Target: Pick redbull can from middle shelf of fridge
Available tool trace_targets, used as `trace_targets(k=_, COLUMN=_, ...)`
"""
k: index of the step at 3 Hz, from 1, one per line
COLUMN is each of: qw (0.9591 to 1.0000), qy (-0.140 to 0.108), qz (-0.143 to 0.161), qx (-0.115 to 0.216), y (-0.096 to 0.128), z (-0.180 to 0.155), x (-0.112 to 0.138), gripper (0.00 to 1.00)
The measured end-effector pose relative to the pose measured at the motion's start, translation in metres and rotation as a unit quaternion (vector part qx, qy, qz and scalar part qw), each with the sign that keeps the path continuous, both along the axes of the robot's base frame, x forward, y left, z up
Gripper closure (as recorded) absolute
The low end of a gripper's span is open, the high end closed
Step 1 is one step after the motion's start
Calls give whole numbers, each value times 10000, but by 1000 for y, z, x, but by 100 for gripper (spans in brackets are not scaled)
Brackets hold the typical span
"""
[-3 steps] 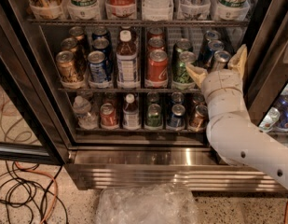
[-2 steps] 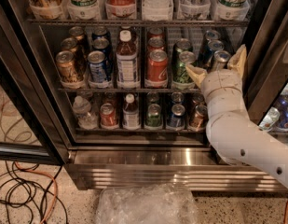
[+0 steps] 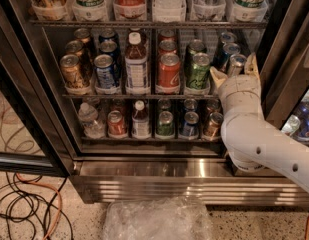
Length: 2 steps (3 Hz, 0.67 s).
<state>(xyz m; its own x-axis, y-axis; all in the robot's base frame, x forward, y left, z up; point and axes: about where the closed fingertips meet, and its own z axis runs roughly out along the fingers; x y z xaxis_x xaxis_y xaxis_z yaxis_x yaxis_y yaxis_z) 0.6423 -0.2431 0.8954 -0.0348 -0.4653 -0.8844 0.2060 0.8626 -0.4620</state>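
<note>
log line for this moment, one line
phase: reach | gripper: around redbull can, right end of middle shelf | redbull can: standing on shelf | fridge: open

Gripper [image 3: 235, 70]: right end of middle shelf [image 3: 139, 97], fingers spread either side of redbull can [image 3: 237, 61].
Left: green can [image 3: 199, 70] just beside.
Right: door frame [image 3: 279, 59] close.
Above: top shelf [image 3: 144, 23] low over can tops.
Front: open.

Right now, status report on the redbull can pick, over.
Open tool at middle shelf, right end; fingers straddle redbull can; green can close beside.
</note>
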Motion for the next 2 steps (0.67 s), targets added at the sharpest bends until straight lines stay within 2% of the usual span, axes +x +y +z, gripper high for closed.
trace_targets(k=1, qw=9999, qy=43, qz=-125, qx=-17, y=-5, z=-4, x=3, gripper=35)
trace_targets(k=2, qw=9992, qy=131, qz=-367, qx=-45, y=-19, z=-11, x=7, gripper=33)
